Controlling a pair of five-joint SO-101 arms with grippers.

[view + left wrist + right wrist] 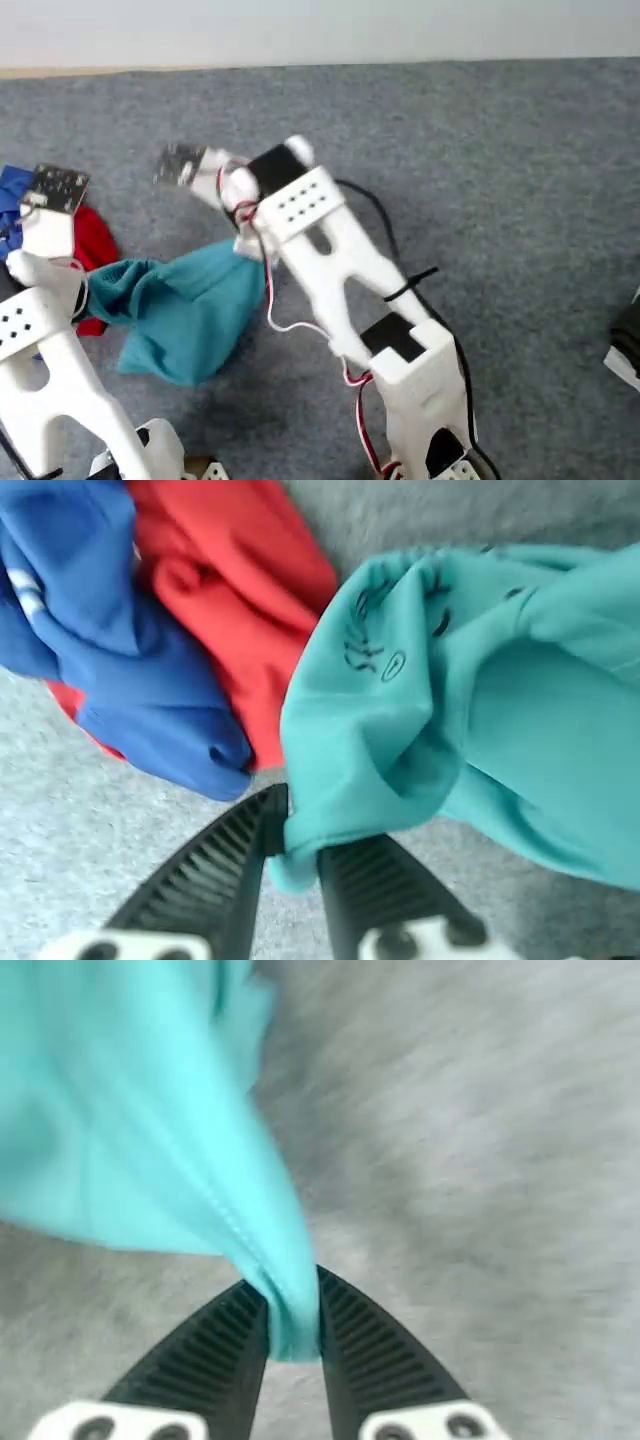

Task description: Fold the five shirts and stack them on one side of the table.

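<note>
A teal shirt (185, 310) hangs stretched between both arms above the grey table (480, 170). My left gripper (292, 855) is shut on one bunched corner of the teal shirt (470, 710), at the left of the high view. My right gripper (293, 1335) is shut on another corner of the teal shirt (120, 1110), near the middle of the high view. A red shirt (240, 610) and a blue shirt (100, 650) lie crumpled together just beyond the left gripper, at the table's left edge (95, 240).
A dark object (628, 340) sits at the right edge of the table. The grey carpet-like surface stretches wide behind and to the right of the arms. The right arm's white body (350, 280) crosses the table's middle.
</note>
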